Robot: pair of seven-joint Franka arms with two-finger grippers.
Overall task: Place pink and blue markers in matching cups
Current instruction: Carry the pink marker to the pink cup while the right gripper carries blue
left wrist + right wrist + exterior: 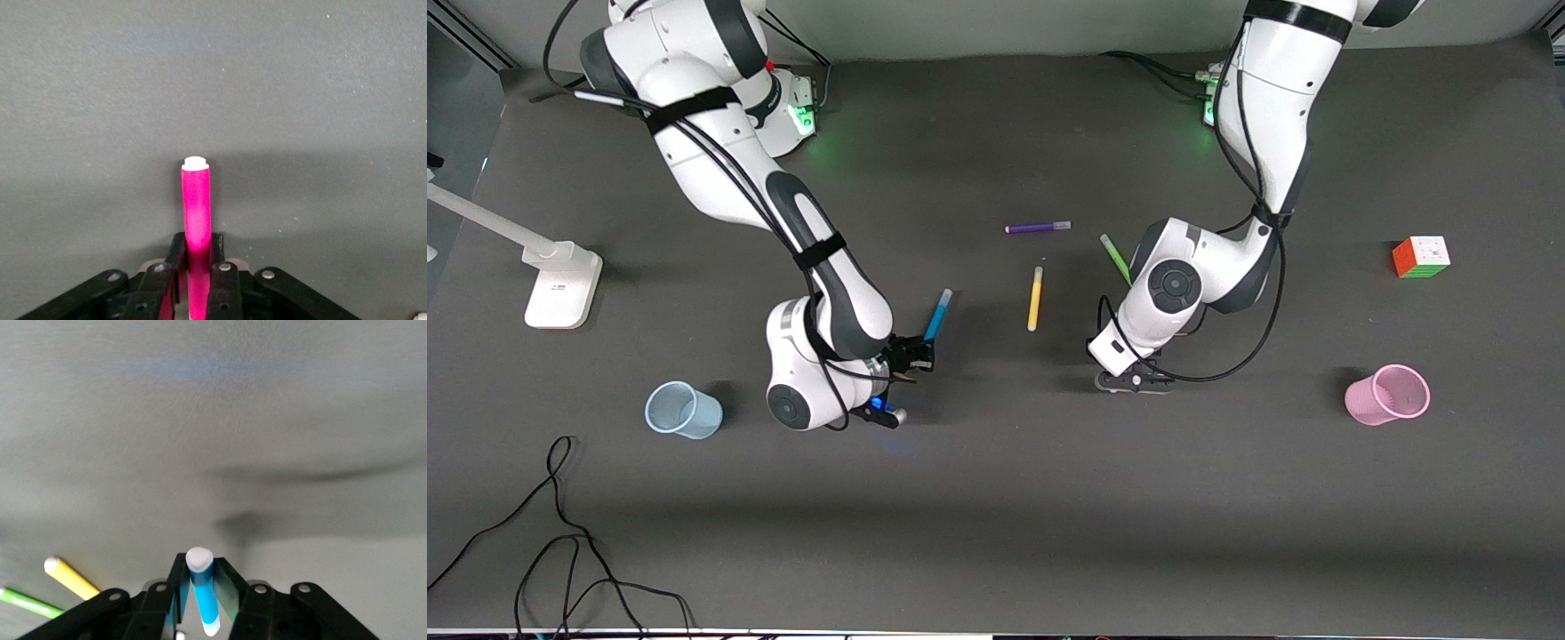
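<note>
My right gripper (914, 354) is shut on the blue marker (938, 316), which sticks out at a tilt; the right wrist view shows the blue marker (205, 590) between the fingers of the right gripper (200, 581). The pale blue cup (683, 410) stands upright beside that arm, toward the right arm's end of the table. My left gripper (1134, 380) is low at the table and shut on the pink marker (197, 203), white end pointing away from the left gripper (198, 250). The arm hides this marker in the front view. The pink cup (1387, 394) stands toward the left arm's end.
A purple marker (1038, 228), a yellow marker (1035, 299) and a green marker (1115, 258) lie mid-table between the arms. A colour cube (1421, 257) sits farther from the front camera than the pink cup. A white stand (560, 284) and black cables (560, 533) are at the right arm's end.
</note>
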